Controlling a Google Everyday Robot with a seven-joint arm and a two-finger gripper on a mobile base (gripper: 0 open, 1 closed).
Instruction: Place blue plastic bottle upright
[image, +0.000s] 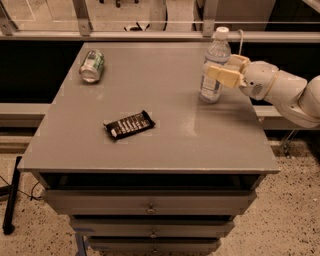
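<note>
The blue plastic bottle (216, 50), clear with a white cap and a pale label, stands upright on the grey table (165, 145) near its far right edge. My gripper (221, 70) reaches in from the right and is opening around the bottle's middle. One finger (222, 76) lies across the bottle's near side and the other shows behind it. The bottle's base rests on the tabletop.
A green-and-silver drink can (92, 65) lies on its side at the table's far left. A dark snack bar in its wrapper (129, 124) lies left of the table's middle. A railing (150, 35) runs behind the table, and drawers (150, 202) sit under it.
</note>
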